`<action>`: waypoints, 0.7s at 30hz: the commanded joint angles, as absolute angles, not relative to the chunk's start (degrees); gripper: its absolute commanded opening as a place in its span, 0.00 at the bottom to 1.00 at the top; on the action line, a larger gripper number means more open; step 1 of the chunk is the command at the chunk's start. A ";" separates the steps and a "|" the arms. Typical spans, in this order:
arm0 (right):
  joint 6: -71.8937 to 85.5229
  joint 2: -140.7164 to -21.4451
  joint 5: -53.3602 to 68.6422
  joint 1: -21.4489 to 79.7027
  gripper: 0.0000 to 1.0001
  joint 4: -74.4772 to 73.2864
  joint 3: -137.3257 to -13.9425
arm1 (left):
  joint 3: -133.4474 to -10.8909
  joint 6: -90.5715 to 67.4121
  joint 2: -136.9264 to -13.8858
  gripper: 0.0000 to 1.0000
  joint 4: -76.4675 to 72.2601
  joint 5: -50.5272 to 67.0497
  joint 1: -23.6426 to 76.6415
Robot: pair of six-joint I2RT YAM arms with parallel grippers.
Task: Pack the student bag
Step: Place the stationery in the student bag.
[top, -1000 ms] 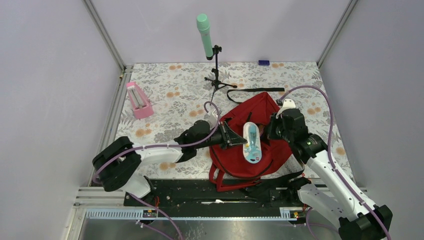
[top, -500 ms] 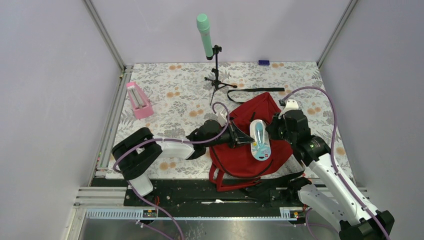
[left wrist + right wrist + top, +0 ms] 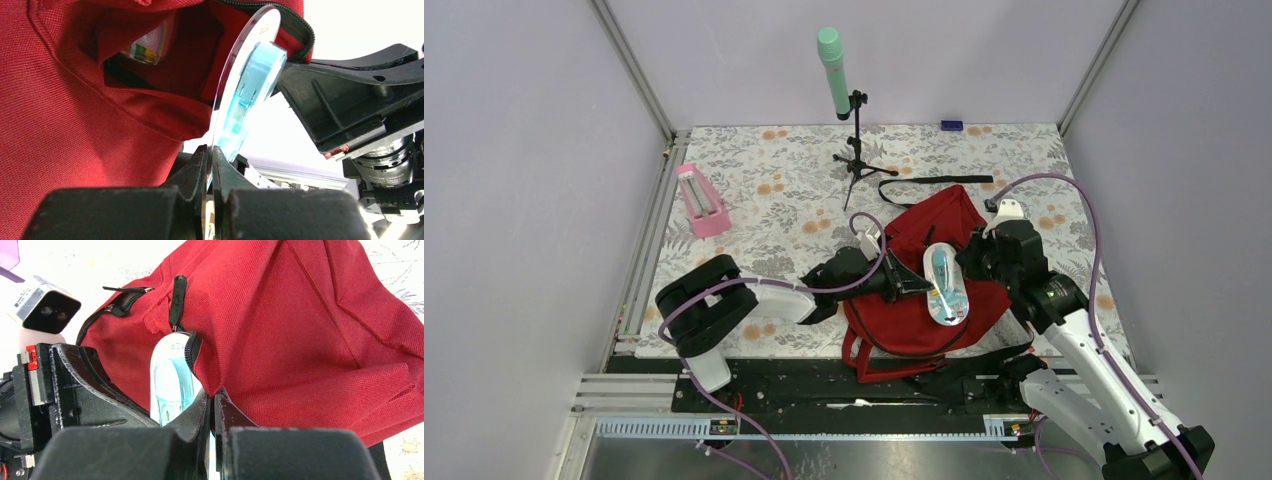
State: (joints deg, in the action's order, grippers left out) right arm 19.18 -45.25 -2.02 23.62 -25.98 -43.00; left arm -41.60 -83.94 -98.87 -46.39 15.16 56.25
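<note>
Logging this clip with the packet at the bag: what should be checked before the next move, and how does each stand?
1. Hold: left gripper shut on the packet edge: ok.
2. Rim: right gripper pinches the bag fabric by the zipper: ok.
3. Aim: packet tip sits at the zipper opening: ok.
4. Opening wide enough for the packet: cannot tell.
5. Room inside: cannot tell; a colourful item lies in there.

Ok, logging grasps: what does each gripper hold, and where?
Left gripper pinches the blister pack by its long side edge; right gripper pinches the student bag at the rim of its zippered opening.
</note>
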 commanded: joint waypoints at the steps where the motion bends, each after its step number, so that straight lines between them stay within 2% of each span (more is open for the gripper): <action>1: 20.83 -42.58 1.24 24.17 0.00 -23.90 -46.75 | -40.88 -85.08 -98.70 0.00 -49.77 13.02 56.86; 21: 22.21 -41.09 1.61 24.17 0.00 -23.54 -45.58 | -42.32 -83.04 -101.30 0.00 -52.75 9.54 56.99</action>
